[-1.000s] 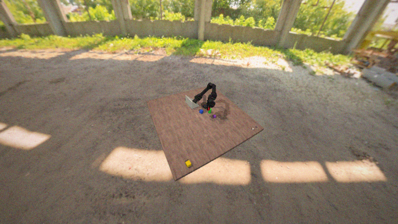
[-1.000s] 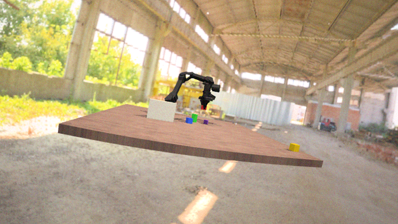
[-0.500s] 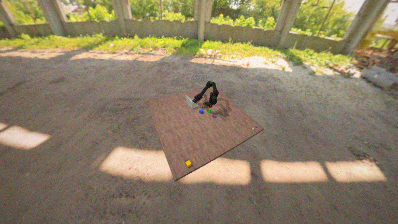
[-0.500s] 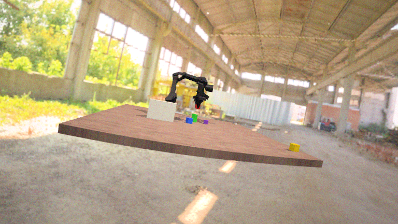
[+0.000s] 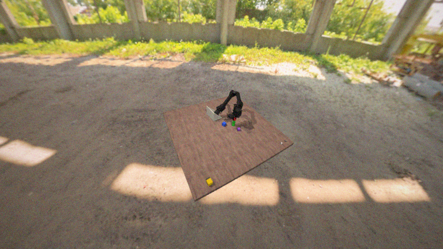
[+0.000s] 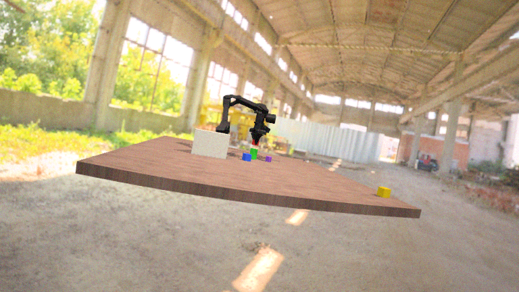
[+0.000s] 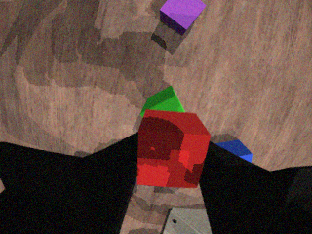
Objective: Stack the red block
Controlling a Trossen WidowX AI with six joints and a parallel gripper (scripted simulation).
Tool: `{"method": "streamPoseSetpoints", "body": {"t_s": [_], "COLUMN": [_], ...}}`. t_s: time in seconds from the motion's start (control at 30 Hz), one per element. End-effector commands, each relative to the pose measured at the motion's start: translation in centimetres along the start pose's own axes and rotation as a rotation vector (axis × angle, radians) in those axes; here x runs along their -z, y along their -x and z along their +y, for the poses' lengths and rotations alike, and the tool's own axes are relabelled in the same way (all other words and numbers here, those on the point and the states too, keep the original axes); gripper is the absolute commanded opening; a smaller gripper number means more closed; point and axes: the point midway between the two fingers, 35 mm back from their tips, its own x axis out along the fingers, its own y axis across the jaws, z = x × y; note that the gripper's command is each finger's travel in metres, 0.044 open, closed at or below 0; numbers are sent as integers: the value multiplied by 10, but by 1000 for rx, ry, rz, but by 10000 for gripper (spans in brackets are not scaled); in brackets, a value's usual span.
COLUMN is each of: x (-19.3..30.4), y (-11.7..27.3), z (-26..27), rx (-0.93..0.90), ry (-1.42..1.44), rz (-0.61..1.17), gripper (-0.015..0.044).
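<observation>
The red block (image 7: 172,150), a plain glossy cube with no markings, is held just above the green tower (image 7: 163,101), which is mostly hidden beneath it in the wrist view. No writing can be read anywhere. The gripper (image 7: 171,156) is clamped on the red block, its jaws partly apart. A blue cube (image 7: 236,150) and a purple cube (image 7: 182,8) lie nearby on the wooden board (image 6: 160,174)

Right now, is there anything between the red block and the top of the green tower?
Nothing lies between them. In the exterior view the red block, held by the gripper, hangs just above the green tower, with only a small gap showing.
</observation>
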Motion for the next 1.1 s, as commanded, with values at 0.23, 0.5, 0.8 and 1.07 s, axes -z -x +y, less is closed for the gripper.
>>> {"method": "streamPoseSetpoints", "body": {"t_s": [0.23, 0.5, 0.8, 1.07], "x": [0, 0, 1, 1], "y": [-25, -25, -25, -25], "z": [2, 2, 1, 1], "rx": [-3, -3, 0, 0], "ry": [0, 0, 2, 2], "rz": [-7, -7, -3, -3], "gripper": [0, 0, 26, 236]}}
